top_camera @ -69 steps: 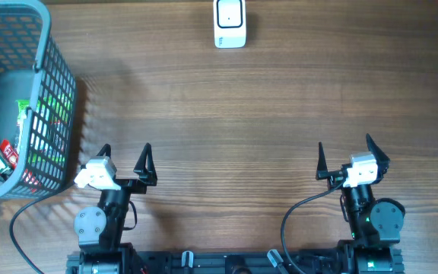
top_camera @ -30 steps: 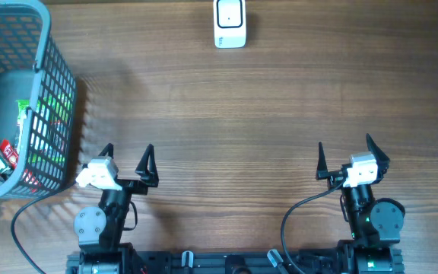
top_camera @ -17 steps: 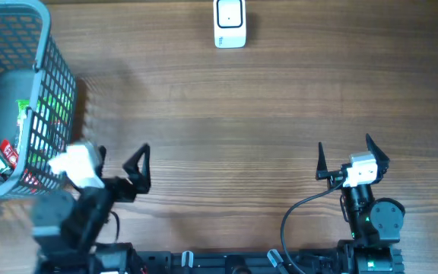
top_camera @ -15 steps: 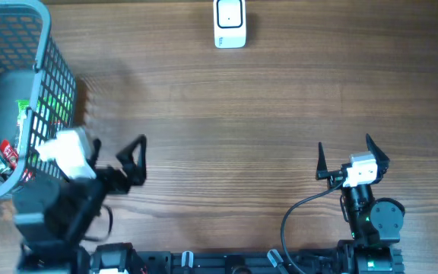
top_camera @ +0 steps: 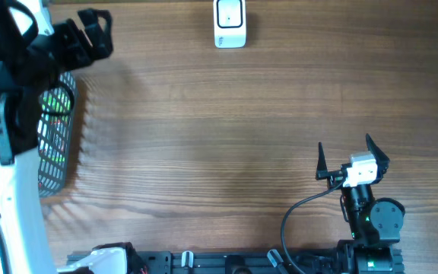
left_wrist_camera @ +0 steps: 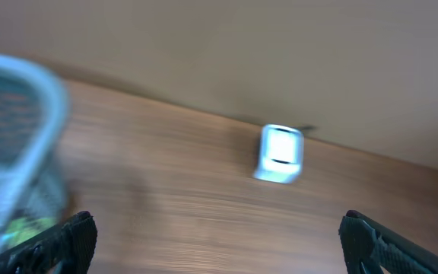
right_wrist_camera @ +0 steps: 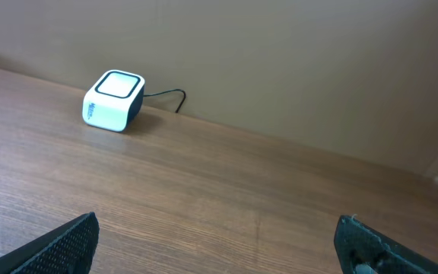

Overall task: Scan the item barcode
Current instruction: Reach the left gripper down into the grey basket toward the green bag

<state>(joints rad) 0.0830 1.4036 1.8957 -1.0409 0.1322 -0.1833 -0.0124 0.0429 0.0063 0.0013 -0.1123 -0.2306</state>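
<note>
The task is at its start: nothing is picked up and nothing has been shown to the scanner (top_camera: 230,23). The scanner sits alone at the far edge of the surface (top_camera: 226,144), its top window facing up, with bare wood all round it.

The basket (top_camera: 55,144) stands well to the scanner's left, and the item (top_camera: 55,103) is in there. Only a patch of green packaging shows through the mesh, because the left arm covers most of the basket from above. Which item it is, and where its barcode sits, cannot be told.

The left hand (top_camera: 97,34) hangs high over the basket's near-scanner rim, about level with the scanner, fingers spread wide and holding nothing. Its own camera view is blurred; it shows the scanner ahead and the basket wall to that side.

The right hand (top_camera: 345,152) sits well nearer the robot than the scanner and off to its right, also spread wide and empty.

Left to do, as I judge it: reach into the basket, take an item, carry it to the scanner and turn the barcode to the window.

No writing reads. The scanner's side has a small dark mark in the right wrist view, too small to make out. A thin cable (right_wrist_camera: 166,97) runs from its back.
</note>
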